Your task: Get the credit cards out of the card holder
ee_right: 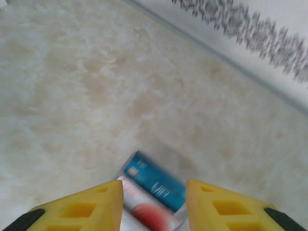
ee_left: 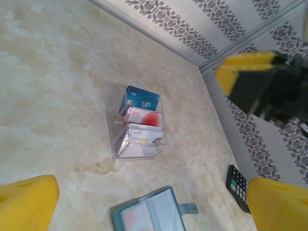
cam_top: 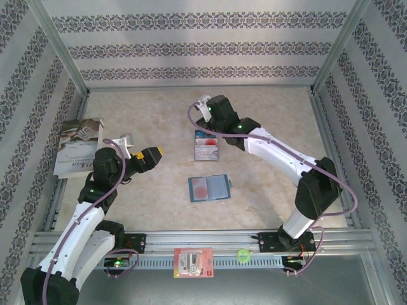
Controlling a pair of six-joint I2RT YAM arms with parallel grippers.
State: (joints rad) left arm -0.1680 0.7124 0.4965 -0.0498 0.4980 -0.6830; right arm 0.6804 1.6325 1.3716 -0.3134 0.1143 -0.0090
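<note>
The teal card holder [cam_top: 208, 188] lies open on the table, and a reddish card shows through its left clear pocket. It also sits at the bottom of the left wrist view [ee_left: 151, 212]. Beyond it stands a clear plastic stand [cam_top: 206, 146] holding credit cards: a blue one [ee_left: 140, 99], a red-and-white one [ee_left: 144, 117] and a pale grey one [ee_left: 142, 138]. My right gripper [ee_right: 154, 204] hangs open above the stand, with the blue card [ee_right: 156, 182] between its yellow fingers and below them. My left gripper [cam_top: 154, 153] is open left of the holder, holding nothing.
A pale book [cam_top: 77, 146] lies at the far left by the wall. A black calculator [ee_left: 238, 185] sits right of the holder in the left wrist view. A red-and-white packet [cam_top: 193, 262] and a small green object [cam_top: 242, 255] rest on the front rail.
</note>
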